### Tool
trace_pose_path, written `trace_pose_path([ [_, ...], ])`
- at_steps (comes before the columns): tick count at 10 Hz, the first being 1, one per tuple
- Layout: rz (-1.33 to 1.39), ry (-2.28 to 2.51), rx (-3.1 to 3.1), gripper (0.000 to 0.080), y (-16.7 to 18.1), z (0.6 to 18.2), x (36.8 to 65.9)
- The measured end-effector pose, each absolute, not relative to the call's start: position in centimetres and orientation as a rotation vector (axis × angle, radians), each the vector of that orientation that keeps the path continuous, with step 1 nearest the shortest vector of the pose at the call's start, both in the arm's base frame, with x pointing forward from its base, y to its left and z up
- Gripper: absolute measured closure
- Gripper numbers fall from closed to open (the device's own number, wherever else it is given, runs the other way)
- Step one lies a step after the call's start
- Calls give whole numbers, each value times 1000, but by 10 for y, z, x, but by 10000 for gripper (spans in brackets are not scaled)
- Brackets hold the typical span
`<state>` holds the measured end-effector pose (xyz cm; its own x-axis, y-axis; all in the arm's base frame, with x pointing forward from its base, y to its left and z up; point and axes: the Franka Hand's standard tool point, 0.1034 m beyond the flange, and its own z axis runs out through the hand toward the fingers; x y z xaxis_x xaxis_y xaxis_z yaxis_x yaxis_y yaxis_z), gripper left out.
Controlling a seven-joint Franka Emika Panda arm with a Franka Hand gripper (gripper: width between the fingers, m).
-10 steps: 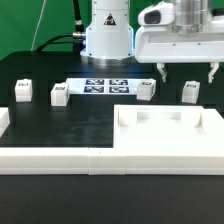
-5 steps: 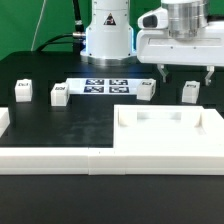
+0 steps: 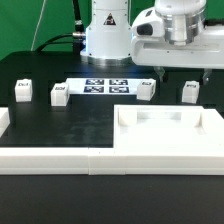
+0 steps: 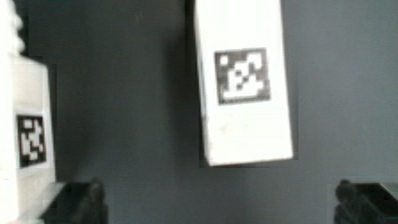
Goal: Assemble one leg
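Several small white legs with marker tags lie on the black table in the exterior view: two at the left [image 3: 22, 91] [image 3: 59, 94], one in the middle [image 3: 146, 90], one at the right [image 3: 189, 92]. My gripper [image 3: 187, 72] hangs open and empty above the table, just behind the right leg. In the wrist view the gripper [image 4: 222, 205] is open, its dark fingertips [image 4: 75, 200] far apart, with one tagged leg [image 4: 246, 80] ahead of the jaws and another leg [image 4: 25, 120] off to one side. Nothing is between the jaws.
The marker board [image 3: 105, 86] lies flat behind the legs. A large white tray-shaped part [image 3: 170, 125] sits at the front right. Long white border rails [image 3: 50, 157] run along the front, with a piece at the left edge [image 3: 4, 122]. The robot base [image 3: 106, 35] stands behind.
The gripper has turned a little but hardly moved from its place. The legs and other parts have not moved.
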<state>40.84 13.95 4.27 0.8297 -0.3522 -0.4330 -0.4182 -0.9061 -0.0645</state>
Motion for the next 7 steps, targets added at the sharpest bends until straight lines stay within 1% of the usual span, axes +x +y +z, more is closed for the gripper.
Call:
trace_pose_path([
  [1,767,599,-2806,151,141,43,406],
  [3,944,580,-2745,151,146,41,404],
  [4,1057,563,-2706,151,149,41,398],
  [6,1251,512,-2618,151,152,32,388],
  [7,1270,508,-2606,151,154,24,386],
])
